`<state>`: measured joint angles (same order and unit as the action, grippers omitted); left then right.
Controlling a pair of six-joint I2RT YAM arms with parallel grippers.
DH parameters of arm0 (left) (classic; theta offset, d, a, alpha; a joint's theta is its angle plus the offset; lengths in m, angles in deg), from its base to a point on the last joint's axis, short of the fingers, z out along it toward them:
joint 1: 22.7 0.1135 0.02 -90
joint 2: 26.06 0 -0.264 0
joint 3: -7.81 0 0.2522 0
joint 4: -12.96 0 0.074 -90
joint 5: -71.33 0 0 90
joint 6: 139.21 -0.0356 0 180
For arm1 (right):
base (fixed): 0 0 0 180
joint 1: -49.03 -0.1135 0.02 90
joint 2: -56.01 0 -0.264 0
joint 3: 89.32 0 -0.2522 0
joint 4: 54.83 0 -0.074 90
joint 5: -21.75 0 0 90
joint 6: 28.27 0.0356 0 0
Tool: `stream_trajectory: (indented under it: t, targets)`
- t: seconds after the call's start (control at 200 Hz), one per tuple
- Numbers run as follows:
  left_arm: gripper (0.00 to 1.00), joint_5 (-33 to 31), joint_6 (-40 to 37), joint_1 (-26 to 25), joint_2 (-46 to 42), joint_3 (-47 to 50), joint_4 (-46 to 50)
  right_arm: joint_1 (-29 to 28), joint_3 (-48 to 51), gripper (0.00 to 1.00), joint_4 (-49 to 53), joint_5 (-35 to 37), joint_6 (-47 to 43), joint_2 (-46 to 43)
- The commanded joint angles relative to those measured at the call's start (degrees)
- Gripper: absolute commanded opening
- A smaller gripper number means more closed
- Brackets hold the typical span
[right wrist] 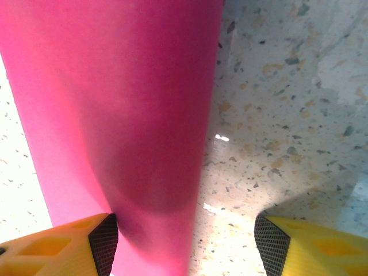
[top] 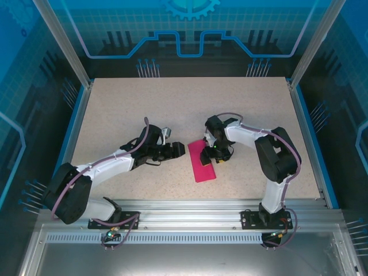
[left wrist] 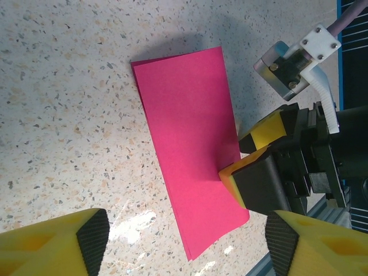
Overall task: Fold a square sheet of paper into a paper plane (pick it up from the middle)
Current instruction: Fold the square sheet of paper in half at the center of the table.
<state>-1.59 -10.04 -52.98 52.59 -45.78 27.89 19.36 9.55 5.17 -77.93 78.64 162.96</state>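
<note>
Low over the worktop (top: 172,103), both arms reach in toward its middle from their bases at the near edge. The left arm lies stretched out from the near left corner, forearm almost level, its pincer (top: 178,149) pointing right and stopping just beside the left long edge of the sheet of paper (top: 202,164). The right arm rises from its base at the near right, bends sharply at the elbow and doubles back to the left, so that its pincer (top: 211,152) comes down onto the sheet's right long edge.

Counted: one sheet of paper, two arms, two pincers with two fingers each. The magenta sheet is folded into a narrow rectangle, with a second layer peeping out at one short end in the left wrist view (left wrist: 190,155). It lies flat in the near half of the worktop, roughly midway between the left and right edges, its length running from far to near at a slight slant.

The left pincer (left wrist: 187,238) stands wide, gripping nothing. The right pincer (right wrist: 187,241) is also wide: one of its fingers (right wrist: 100,244) sits over the pink surface (right wrist: 115,115), the other over bare worktop. From the left wrist, the right pincer (left wrist: 238,158) shows one finger (left wrist: 253,184) touching the paper's edge
</note>
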Motion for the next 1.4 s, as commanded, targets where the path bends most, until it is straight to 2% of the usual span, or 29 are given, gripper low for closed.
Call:
stream_trajectory:
  t: [0.0,0.28,0.595,1.02,1.395]
  targets:
    - [0.71,-0.9,0.7,-0.5,0.6,-1.6,0.0,0.2,0.4,0.69,1.1,1.7,0.5,3.9]
    - [0.51,0.0,1.5,-0.6,2.3,-2.5,-0.1,0.2,0.7,0.69,1.2,3.6,1.1,4.6]
    - [0.49,-0.1,2.4,-1.0,3.8,-3.0,-0.5,1.0,1.6,0.71,-1.1,0.0,4.5,3.5]
    - [0.47,-0.1,2.0,-1.0,4.2,-3.1,-0.1,0.6,1.2,0.71,0.9,0.9,0.6,4.4]
    - [0.47,-0.1,2.0,-1.1,4.8,-3.5,0.1,0.5,-0.9,0.76,1.3,1.1,2.9,5.7]
